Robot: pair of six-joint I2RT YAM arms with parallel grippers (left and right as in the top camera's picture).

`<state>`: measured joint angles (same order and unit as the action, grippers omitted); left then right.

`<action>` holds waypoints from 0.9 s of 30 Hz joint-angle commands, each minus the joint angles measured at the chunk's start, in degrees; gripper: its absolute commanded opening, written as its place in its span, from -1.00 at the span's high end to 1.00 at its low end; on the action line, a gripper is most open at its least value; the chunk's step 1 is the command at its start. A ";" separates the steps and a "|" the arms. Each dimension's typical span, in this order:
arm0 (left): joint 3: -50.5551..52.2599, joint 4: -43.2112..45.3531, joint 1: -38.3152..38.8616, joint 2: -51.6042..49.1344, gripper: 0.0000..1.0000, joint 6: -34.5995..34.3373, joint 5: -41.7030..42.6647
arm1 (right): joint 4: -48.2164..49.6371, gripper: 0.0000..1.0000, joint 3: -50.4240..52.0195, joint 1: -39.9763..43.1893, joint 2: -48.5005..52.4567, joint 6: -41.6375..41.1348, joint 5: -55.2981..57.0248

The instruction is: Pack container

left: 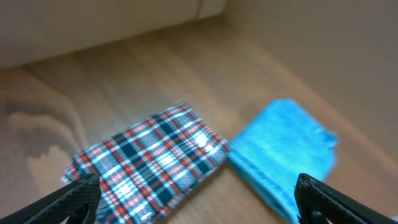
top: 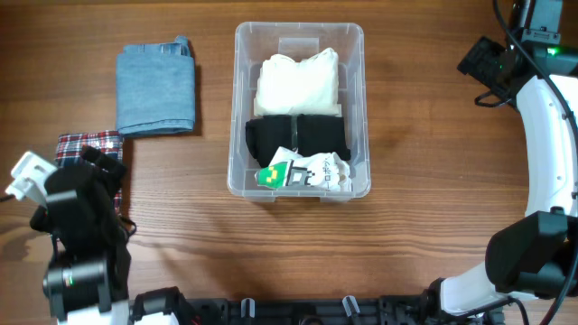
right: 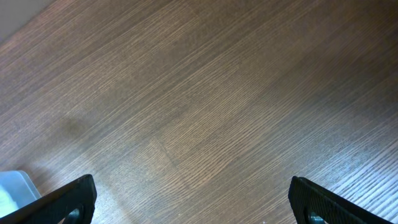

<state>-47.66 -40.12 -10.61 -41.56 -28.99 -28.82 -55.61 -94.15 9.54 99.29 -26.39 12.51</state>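
The clear plastic container point(top: 240, 99) stands at the table's middle. Inside it lie a folded white cloth point(top: 298, 81), a black cloth point(top: 298, 137) and a white packet with a green mark point(top: 302, 171). To its left a folded blue cloth point(top: 156, 88) point(left: 283, 152) lies on the wood, with a red plaid cloth point(top: 86, 144) point(left: 149, 165) below it. My left gripper point(top: 97, 167) point(left: 199, 199) hovers open over the plaid cloth's near edge, holding nothing. My right gripper point(top: 488, 65) point(right: 193, 202) stands open over bare wood at the far right. A corner of the container point(right: 11, 186) shows at the right wrist view's left edge.
The left arm's base point(top: 77, 262) fills the front left corner. The right arm's white link point(top: 551, 153) runs along the right edge. A black rail point(top: 298, 311) lines the table's front.
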 commanded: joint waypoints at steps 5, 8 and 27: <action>-0.74 1.36 -15.19 -8.41 -0.99 1.60 12.26 | 0.15 -0.99 0.15 0.13 0.59 -0.74 1.01; -0.72 1.31 -19.96 -10.56 -0.99 1.60 20.17 | 0.15 -0.99 0.15 0.13 0.59 -0.72 1.01; -0.72 13.81 -34.71 -35.93 -1.00 9.55 46.56 | 0.15 -1.00 0.15 0.13 0.59 -0.74 1.01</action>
<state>-47.66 -27.35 -42.02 -74.83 -21.56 10.17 -55.61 -94.15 9.54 99.29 -26.37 12.51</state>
